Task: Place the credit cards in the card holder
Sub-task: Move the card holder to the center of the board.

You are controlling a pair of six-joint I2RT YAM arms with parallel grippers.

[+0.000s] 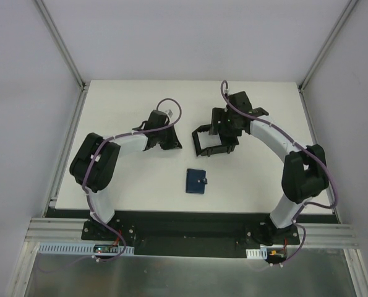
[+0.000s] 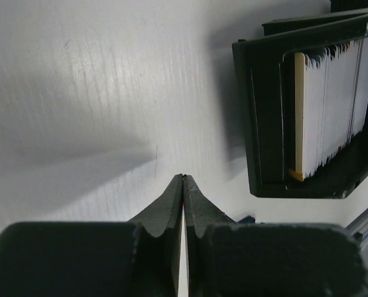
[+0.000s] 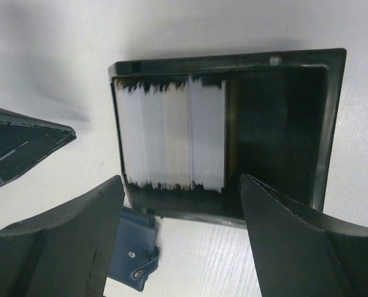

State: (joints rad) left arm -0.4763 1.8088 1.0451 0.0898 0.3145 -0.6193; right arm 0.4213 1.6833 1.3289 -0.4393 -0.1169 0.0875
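The credit cards (image 3: 171,133) stand on edge as a whitish stack in the left half of a black tray (image 3: 332,124). One at the end looks yellow-orange (image 2: 299,105). The card holder (image 1: 196,181) is a closed navy wallet with a snap tab, lying flat on the table in front of the tray; it also shows in the right wrist view (image 3: 134,260). My right gripper (image 3: 180,185) is open and empty, above the tray. My left gripper (image 2: 184,177) is shut and empty, low over the bare table left of the tray (image 2: 258,124).
The black tray (image 1: 202,141) sits mid-table under the right gripper; its right half is empty. The left gripper's fingers (image 3: 23,145) show at the left of the right wrist view. White walls and metal posts enclose the table (image 1: 134,179).
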